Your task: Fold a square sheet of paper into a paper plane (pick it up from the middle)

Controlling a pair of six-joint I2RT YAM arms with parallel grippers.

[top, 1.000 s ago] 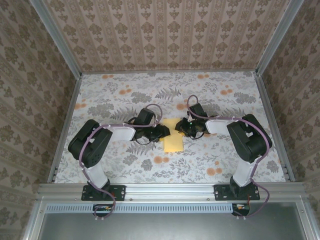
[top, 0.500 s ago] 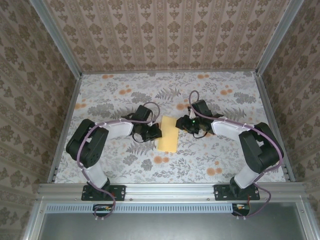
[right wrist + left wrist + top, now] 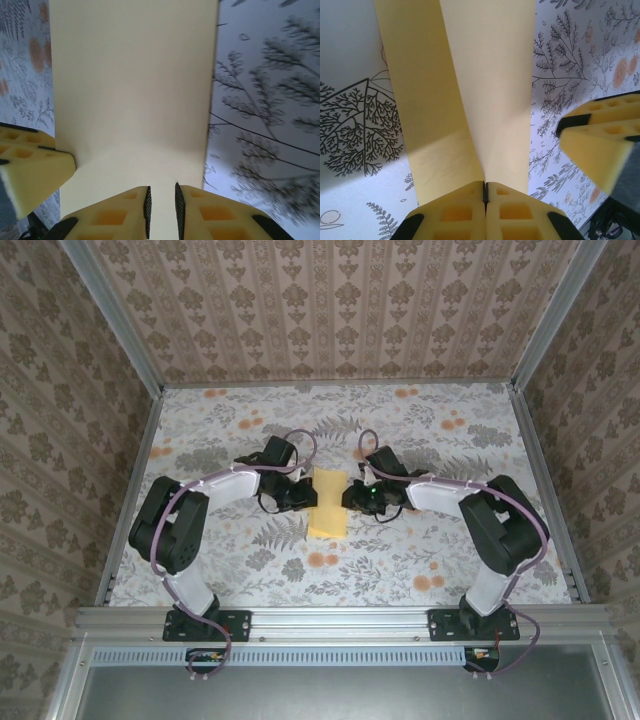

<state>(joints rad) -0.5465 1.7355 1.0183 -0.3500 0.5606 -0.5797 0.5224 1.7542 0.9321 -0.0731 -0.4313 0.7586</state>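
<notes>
Around the middle of the bench [image 3: 430, 430], my left jaws are clamped shut on one edge of the folded yellow paper [image 3: 328, 508]; my right jaws sit a slit apart over the paper's face.

The worktop [image 3: 420, 560] is covered with a pale print of grey ferns and little orange flowers. A folded pale-yellow sheet of paper [image 3: 328, 505] is seen near its middle; whether it's lying flat can't be told.
</notes>
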